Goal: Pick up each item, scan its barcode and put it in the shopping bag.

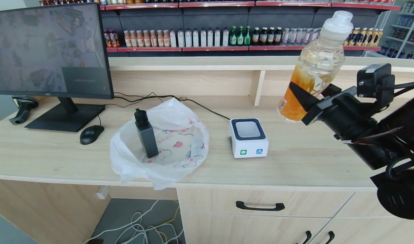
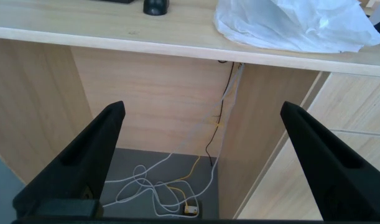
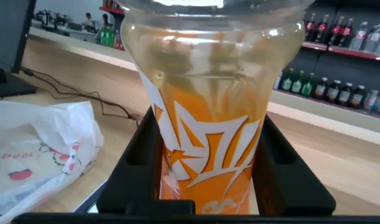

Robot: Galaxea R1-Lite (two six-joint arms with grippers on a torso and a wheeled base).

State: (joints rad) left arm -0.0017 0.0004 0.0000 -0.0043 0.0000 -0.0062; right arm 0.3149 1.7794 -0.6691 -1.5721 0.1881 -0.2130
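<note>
Checkout counter (image 1: 312,162): my right gripper (image 1: 303,98) is closed around the orange drink bottle (image 1: 312,64), aloft and tilted, right of the scanner (image 1: 248,137). I should turn its barcode squarely toward the scanner window, slowly.

Black right arm (image 1: 379,135), boxy wrist camera (image 1: 374,79), cables (image 1: 408,86); wedge-shaped black fingers (image 2: 84,162).
</note>
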